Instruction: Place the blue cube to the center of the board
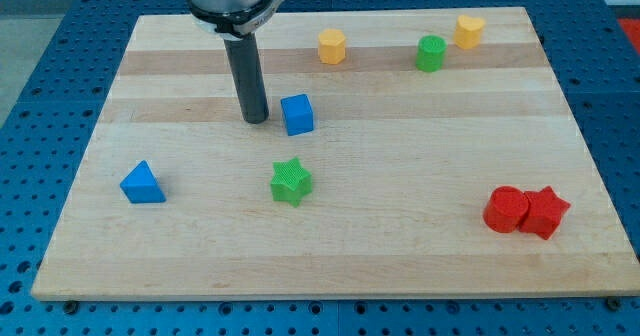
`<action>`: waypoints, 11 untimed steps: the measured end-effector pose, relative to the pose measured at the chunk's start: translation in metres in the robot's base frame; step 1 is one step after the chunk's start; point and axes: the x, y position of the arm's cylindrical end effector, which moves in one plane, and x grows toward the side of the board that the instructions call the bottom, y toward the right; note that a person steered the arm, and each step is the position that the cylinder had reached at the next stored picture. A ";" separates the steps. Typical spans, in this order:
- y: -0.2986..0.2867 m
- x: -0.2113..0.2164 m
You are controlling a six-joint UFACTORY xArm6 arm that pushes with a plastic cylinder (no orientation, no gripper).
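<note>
Wooden board (400, 236): my tip (256, 119) beside small blue cube (297, 114).

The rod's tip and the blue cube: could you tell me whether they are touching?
Apart. The camera view shows a narrow strip of bare board between my tip and the blue cube, which sits just to its right in the view.

At the top of the frame, left of centre, the arm shows a silvery-grey metal flange ringed below by a black collar, from which a straight, smooth, dark grey cylindrical rod runs down to its flat, blunt tip (256, 121).
</note>
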 end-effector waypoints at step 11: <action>0.110 0.039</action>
